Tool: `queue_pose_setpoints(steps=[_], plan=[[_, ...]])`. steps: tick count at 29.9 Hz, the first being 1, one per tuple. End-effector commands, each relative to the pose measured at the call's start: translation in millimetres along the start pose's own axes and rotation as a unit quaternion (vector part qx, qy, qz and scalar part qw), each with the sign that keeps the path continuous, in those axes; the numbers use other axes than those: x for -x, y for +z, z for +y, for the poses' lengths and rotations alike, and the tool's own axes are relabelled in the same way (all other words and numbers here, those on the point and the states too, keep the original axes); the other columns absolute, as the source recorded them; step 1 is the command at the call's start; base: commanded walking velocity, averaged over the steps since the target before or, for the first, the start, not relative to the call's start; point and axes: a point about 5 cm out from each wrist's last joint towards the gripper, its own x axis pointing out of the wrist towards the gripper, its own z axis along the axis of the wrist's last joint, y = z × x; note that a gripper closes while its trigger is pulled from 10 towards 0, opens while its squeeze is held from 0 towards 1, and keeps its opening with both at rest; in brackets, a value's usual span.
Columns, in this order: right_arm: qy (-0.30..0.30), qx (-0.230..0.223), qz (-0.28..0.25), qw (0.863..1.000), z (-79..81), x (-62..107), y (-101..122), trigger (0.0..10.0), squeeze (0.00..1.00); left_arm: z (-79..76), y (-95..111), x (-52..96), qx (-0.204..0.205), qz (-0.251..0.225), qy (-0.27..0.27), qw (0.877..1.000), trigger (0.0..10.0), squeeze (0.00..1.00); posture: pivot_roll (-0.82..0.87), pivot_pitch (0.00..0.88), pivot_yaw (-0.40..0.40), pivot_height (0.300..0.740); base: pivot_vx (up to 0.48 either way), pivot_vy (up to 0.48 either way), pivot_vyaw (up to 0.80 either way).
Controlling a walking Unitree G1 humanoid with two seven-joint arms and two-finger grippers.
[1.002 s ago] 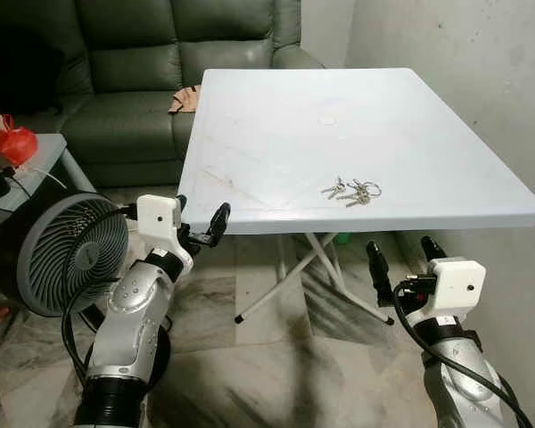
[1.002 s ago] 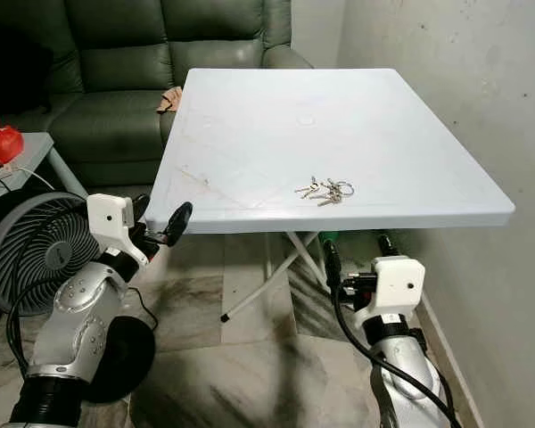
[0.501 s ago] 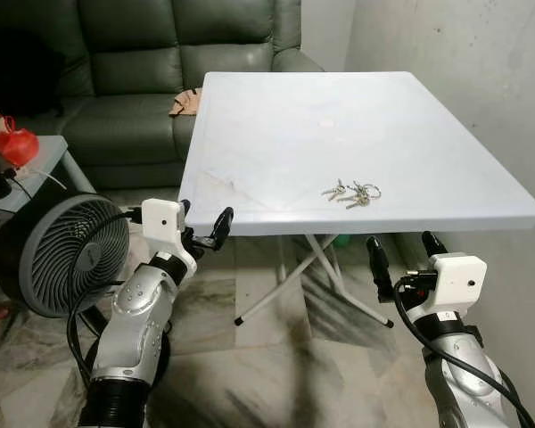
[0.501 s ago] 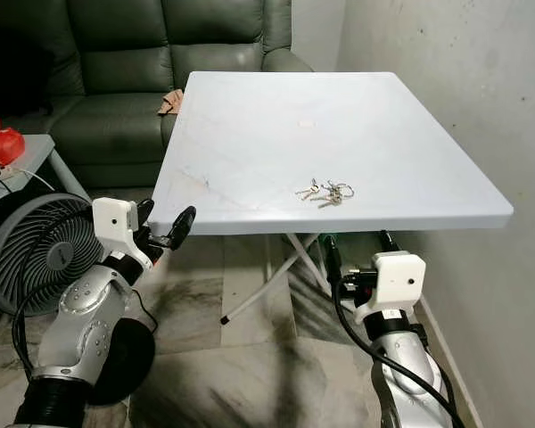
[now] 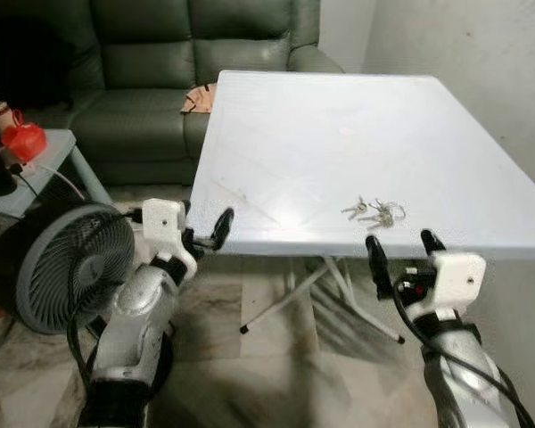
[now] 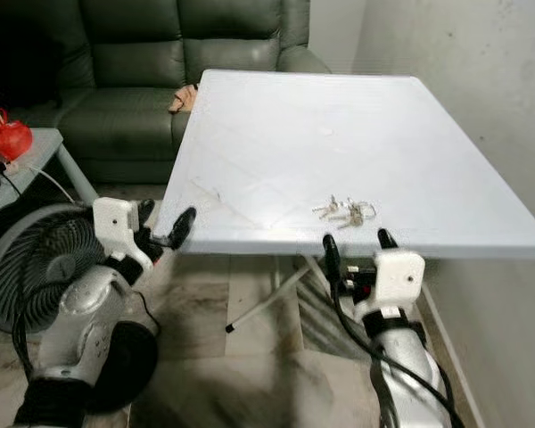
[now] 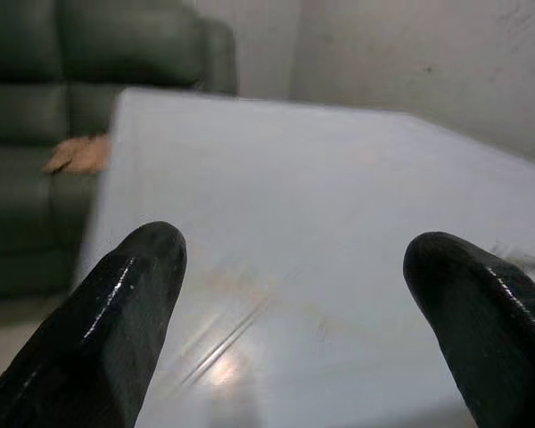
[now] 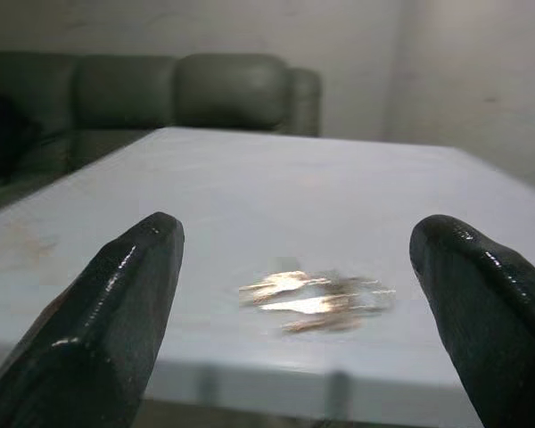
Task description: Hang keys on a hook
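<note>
Left eye view, living room, the robot facing a white table (image 5: pixel 321 125)

— What is lying where, left to right?

— A fan (image 5: pixel 67 267) is standing on the floor at far left, with a green sofa (image 5: pixel 152 80) behind it. The left gripper (image 5: pixel 203 234) is hovering just off the table's near left corner, fingers spread and holding nothing. The keys (image 5: pixel 374 212) are lying on the tabletop near its front edge. The right gripper (image 5: pixel 399 254) is higher than the tabletop, just in front of that edge and short of the keys, its fingers (image 8: pixel 116 312) also spread wide and empty.

— Which step is under way?

— Judging by the pose, the approach to the pickup. Next, the right gripper is going to need to reach forward and down and close on the bunch.

— What is proving hard to make out?

— The edges of the scene are blurring, individual keys are melting into a glint in the right wrist view, and no hook is presenting itself
</note>
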Motion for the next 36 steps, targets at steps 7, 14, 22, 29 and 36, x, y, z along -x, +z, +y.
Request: queue_pose_setpoints(steps=[7,14,22,29,36], plan=[[-0.002,0.006,0.008,1.000,-7.5,1.0,-2,10.0,0.00,-12.3,-1,-5.0,0.006,-0.004,-0.017,1.000,10.0,0.00,-0.07,0.003,-0.006,0.740,0.389,0.000,0.00],[0.009,0.009,0.013,1.000,-6.9,0.7,-3,10.0,0.00,-13.0,-1,-4.7,0.006,-0.008,-0.012,1.000,10.0,0.00,-0.06,0.000,-0.012,0.740,0.274,0.000,0.00],[0.084,0.033,0.047,0.995,-4.6,0.8,-9,10.0,0.00,-20.0,-7,-0.2,-0.039,-0.005,-0.024,0.999,10.0,0.00,-0.06,0.012,-0.023,0.740,0.000,0.000,0.00],[0.130,0.066,0.072,0.987,-15.4,-5.9,-11,10.0,0.00,-25.1,-14,6.7,-0.046,0.005,-0.037,0.998,10.0,0.00,-0.04,0.023,-0.038,0.740,0.000,0.000,0.00],[0.154,0.087,0.084,0.981,-27.3,-21.4,-10,10.0,0.00,-28.7,-17,16.4,-0.043,0.005,-0.045,0.998,10.0,0.00,-0.01,0.041,-0.065,0.740,0.000,0.000,0.00]])
